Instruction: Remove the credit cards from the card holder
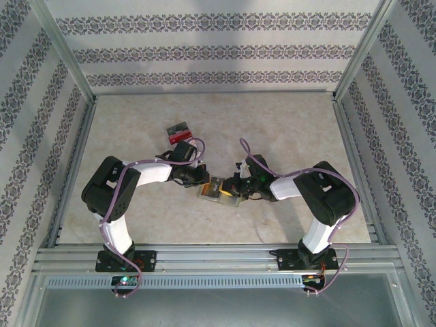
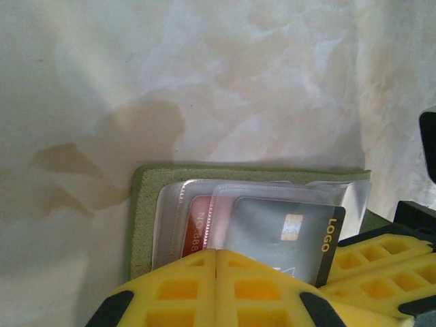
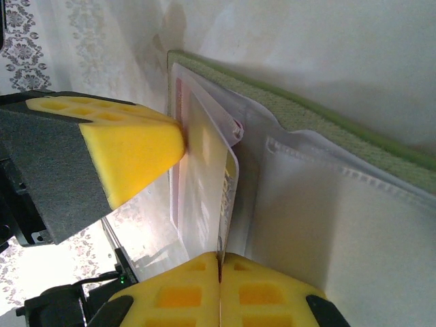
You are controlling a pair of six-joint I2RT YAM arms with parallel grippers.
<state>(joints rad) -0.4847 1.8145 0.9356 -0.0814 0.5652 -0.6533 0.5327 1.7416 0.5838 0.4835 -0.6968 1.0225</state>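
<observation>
The olive-green card holder (image 2: pixel 144 204) lies open on the table, its pale sleeves (image 2: pixel 187 194) fanned upward; from above the card holder (image 1: pixel 211 195) sits between the two arms. A dark grey card (image 2: pixel 286 231) marked LOGO sticks partway out of one sleeve, and a red card (image 2: pixel 194 225) sits in the sleeve behind. My left gripper (image 2: pixel 216 262) is shut on the near edge of the holder's sleeves. My right gripper (image 3: pixel 219 262) is shut on the edge of the grey card (image 3: pixel 228 197), beside the olive cover (image 3: pixel 306 116). Two more cards (image 1: pixel 179 131), red and dark, lie on the table.
The marble-patterned table (image 1: pixel 286 129) is enclosed by patterned walls on three sides. The two loose cards lie just beyond the left arm's wrist. The left gripper's yellow finger (image 3: pixel 129 153) stands close to the right gripper.
</observation>
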